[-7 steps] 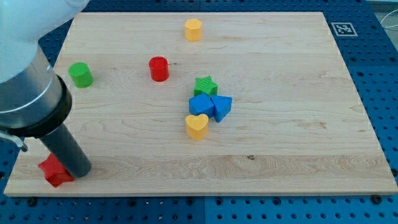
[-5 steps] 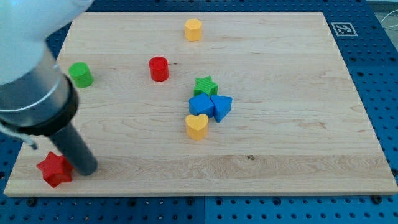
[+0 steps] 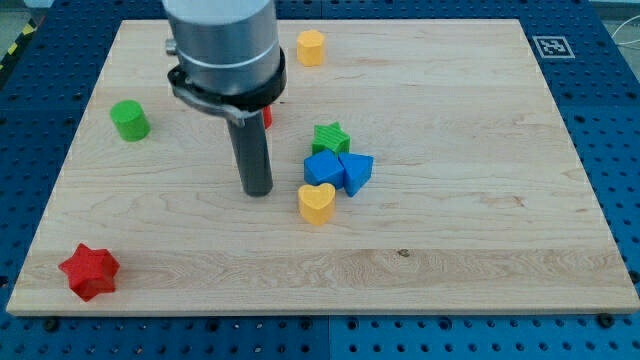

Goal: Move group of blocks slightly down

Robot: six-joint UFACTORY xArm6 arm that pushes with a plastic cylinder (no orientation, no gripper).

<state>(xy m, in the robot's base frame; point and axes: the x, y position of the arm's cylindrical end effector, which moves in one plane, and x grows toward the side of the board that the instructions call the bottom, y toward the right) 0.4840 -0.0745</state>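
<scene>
While my tip (image 3: 258, 190) moves, the yellow heart (image 3: 317, 203) (nearest) lies rightward.

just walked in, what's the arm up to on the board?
It is set to nudge the central cluster down: green star, blue block, blue triangle and yellow heart. My tip is on the board just to the view's left of the cluster, apart from it. The red cylinder is mostly hidden behind the rod.
</scene>
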